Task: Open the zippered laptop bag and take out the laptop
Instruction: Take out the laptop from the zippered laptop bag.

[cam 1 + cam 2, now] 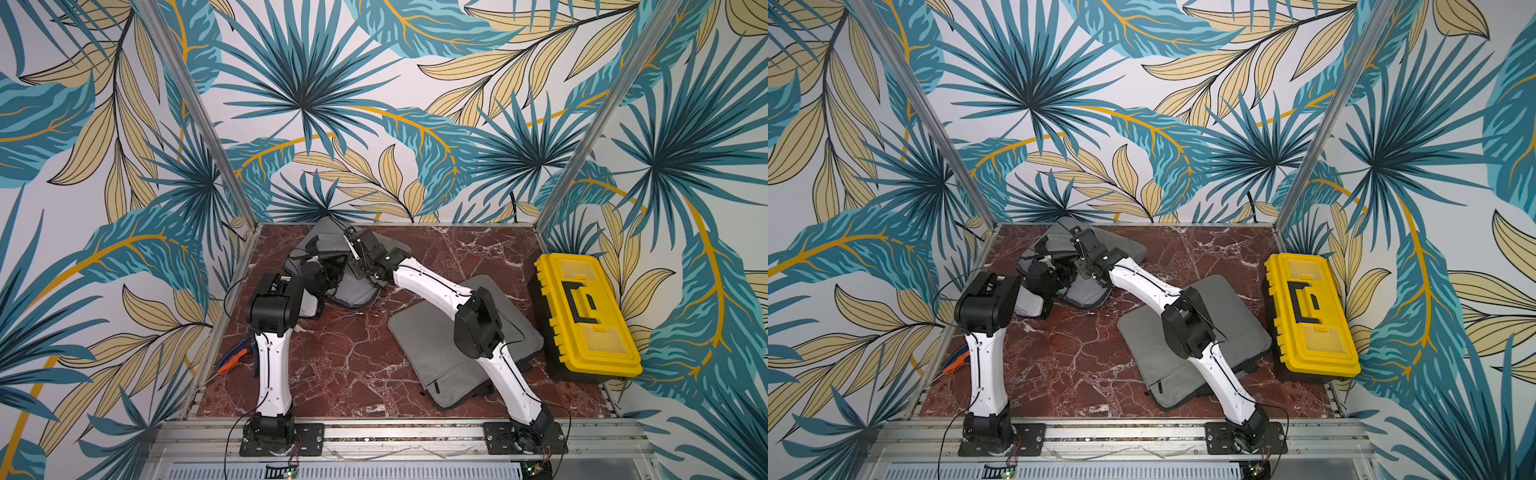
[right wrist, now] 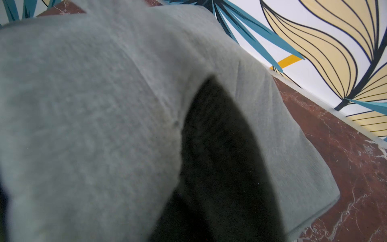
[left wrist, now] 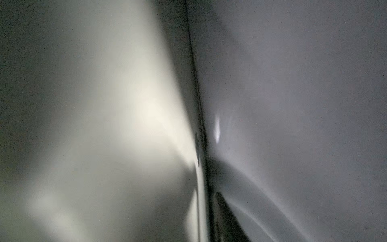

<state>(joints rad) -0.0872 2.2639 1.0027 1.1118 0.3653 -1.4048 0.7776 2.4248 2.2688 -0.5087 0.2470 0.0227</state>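
We're mid-extraction: the right gripper (image 1: 352,245) pinches the bag (image 1: 359,293) flap up near the back of the table (image 1: 340,365), just left of centre. The left gripper (image 1: 330,268) is buried inside, and we cannot tell its opening. We judge the laptop not out yet; next we need a firm hold and a straight pull. Red marble, leafy walls, yellow toolbox (image 1: 586,311) on the right.

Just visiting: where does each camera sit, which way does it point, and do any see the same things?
Top views: high at the front, looking down toward the back wall; left arm and right arm both show.
Left wrist: pressed close against blurred pale and grey surfaces; no robot part is clear.
Right wrist: close to the laptop bag, facing its grey fabric, table beyond; a dark blur may be its finger.
Shared: top views and right wrist both see that laptop bag and the table.
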